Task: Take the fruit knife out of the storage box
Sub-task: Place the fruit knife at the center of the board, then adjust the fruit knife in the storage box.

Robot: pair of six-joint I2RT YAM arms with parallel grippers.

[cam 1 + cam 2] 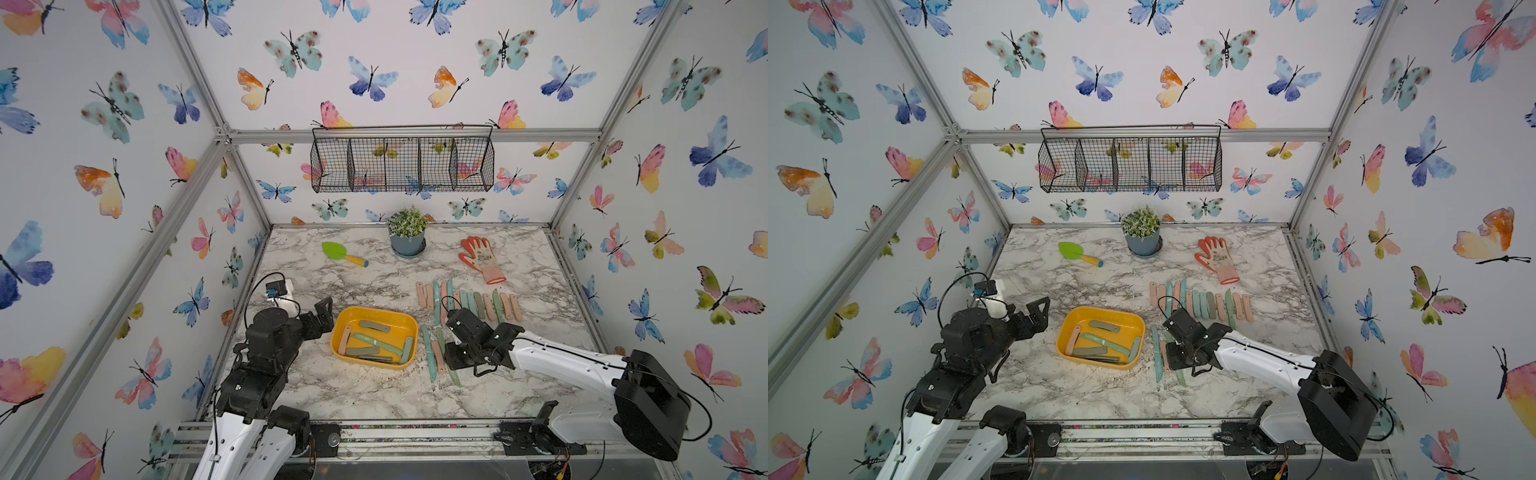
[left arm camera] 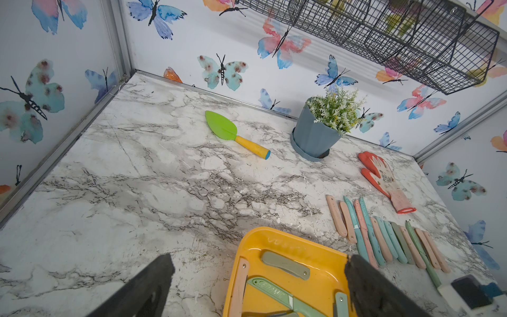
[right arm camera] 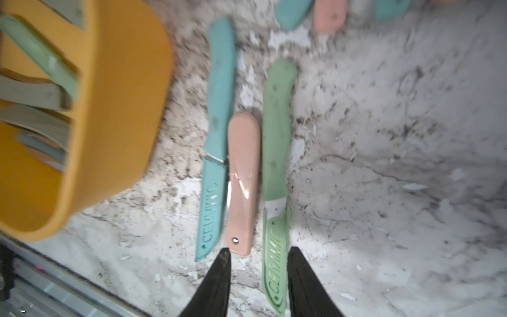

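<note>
Partly open right end effector (image 3: 260,248) straddles the green ceramic knife (image 3: 275,137) on the table (image 3: 384,192), three o'clock of the storage box (image 3: 123,82); left end effector (image 2: 259,257) gapes empty.

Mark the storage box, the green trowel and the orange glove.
storage box (image 1: 395,331): in a top view, on the bare yellow floor inside it.
green trowel (image 1: 336,250): in a top view, on the blade.
orange glove (image 1: 482,258): in a top view, on the palm.
</note>
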